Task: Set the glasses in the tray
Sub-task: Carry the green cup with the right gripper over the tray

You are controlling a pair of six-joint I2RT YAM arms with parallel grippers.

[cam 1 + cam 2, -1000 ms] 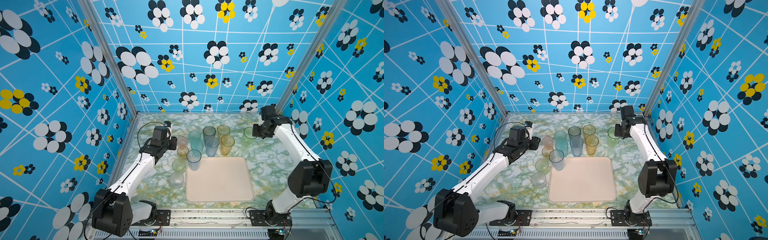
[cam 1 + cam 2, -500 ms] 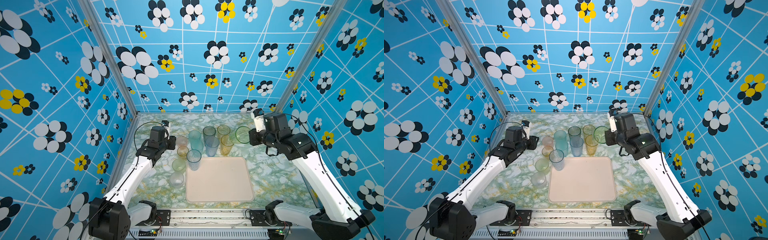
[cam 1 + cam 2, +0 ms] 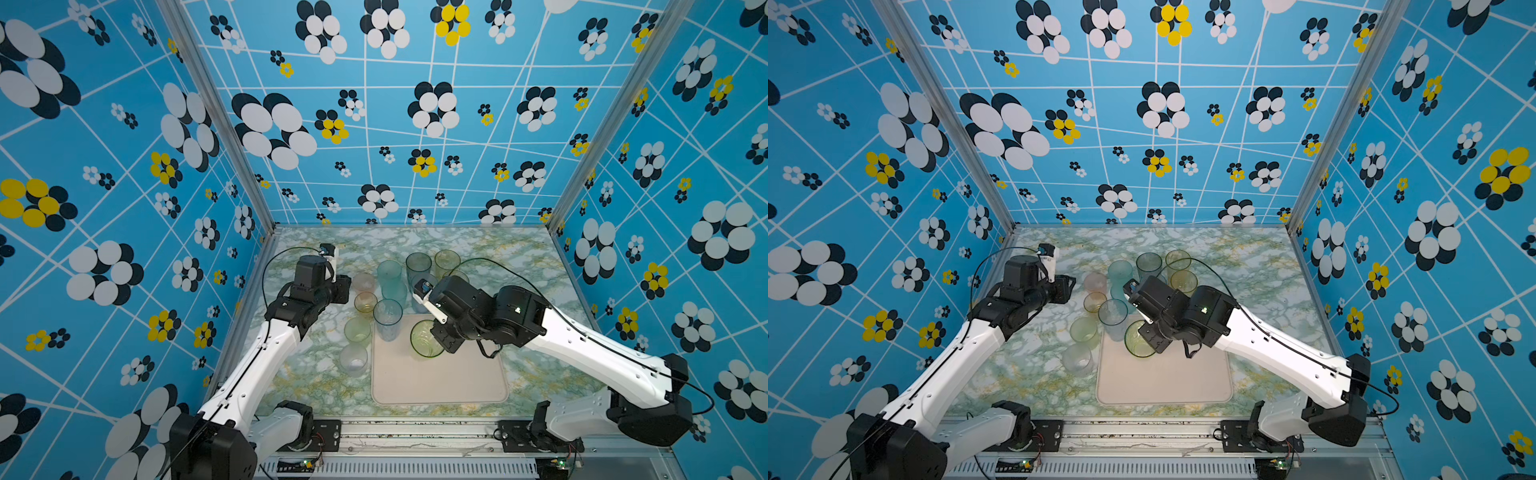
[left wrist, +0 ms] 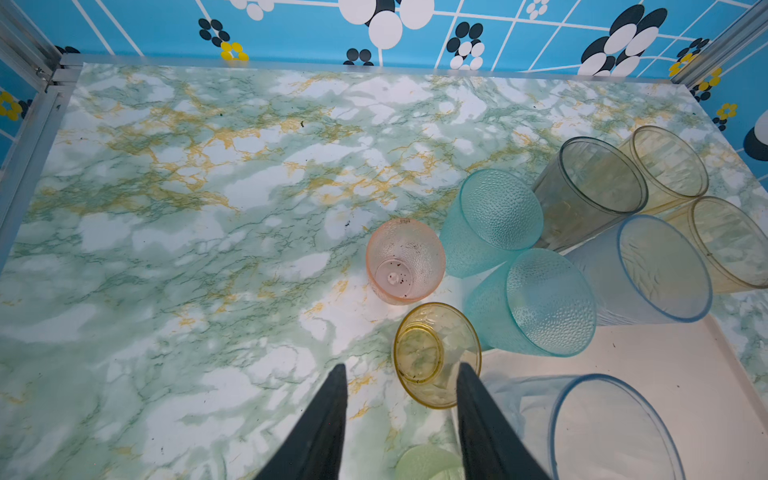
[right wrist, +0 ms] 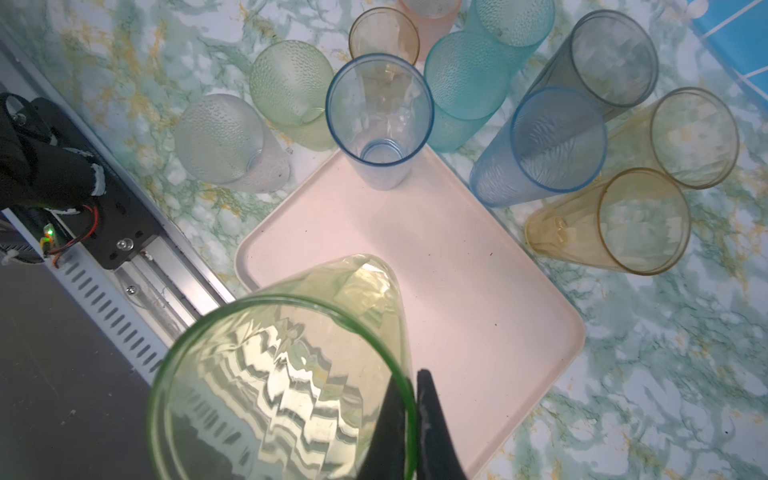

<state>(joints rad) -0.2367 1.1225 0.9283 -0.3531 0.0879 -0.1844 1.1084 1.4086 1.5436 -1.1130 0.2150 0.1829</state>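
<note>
Right end effector (image 5: 411, 374) is clamped on the rim of the green glass (image 5: 282, 374), over the tray (image 5: 457, 270). One blue glass (image 5: 380, 120) stands in its far-left corner. Ten other glasses (image 5: 469, 83) wait on the surface (image 3: 519, 266) beyond its far and left edges. Left end effector (image 4: 402, 368), half-spread, holds nothing.

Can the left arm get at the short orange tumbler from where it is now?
Probably yes. The left pincer stands open with the short translucent orange tumbler just ahead, nearer one finger, and nothing between them. The tall pale-blue tumbler close beside it may crowd that finger.
</note>
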